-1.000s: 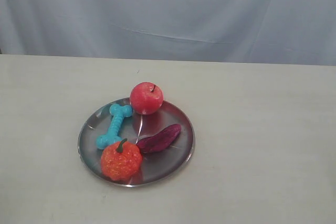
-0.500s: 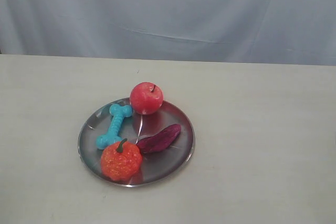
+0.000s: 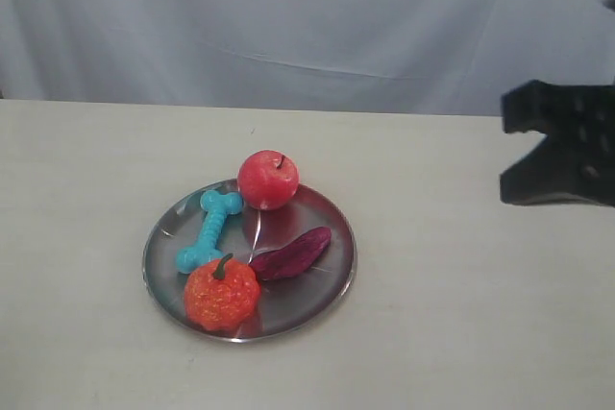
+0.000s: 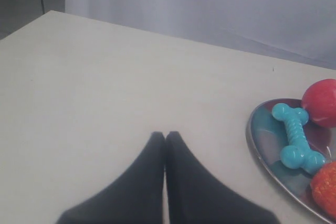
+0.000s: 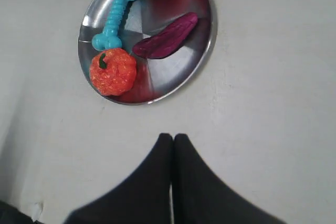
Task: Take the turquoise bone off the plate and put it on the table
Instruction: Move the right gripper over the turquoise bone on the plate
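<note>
Both the left end effector [image 4: 165, 136] and the right end effector [image 5: 172, 137] hang with fingers pressed together above the desk [image 3: 461, 314], holding nothing. The turquoise bone [image 3: 209, 230] lies on the plate [image 3: 306, 287], on its side nearer the desk's left edge, between apple [image 3: 268, 180] and pumpkin [image 3: 222, 295].

Red apple [image 3: 268, 180], turquoise bone [image 3: 209, 229], orange pumpkin [image 3: 222, 293], dark purple vegetable [image 3: 291, 253], shiny silver plate [image 3: 319, 283], matte beige table [image 3: 461, 314]

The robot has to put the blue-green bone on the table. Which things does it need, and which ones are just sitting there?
For the job: turquoise bone, plate, table.

Just lying about, all on the plate: red apple, orange pumpkin, purple vegetable.
</note>
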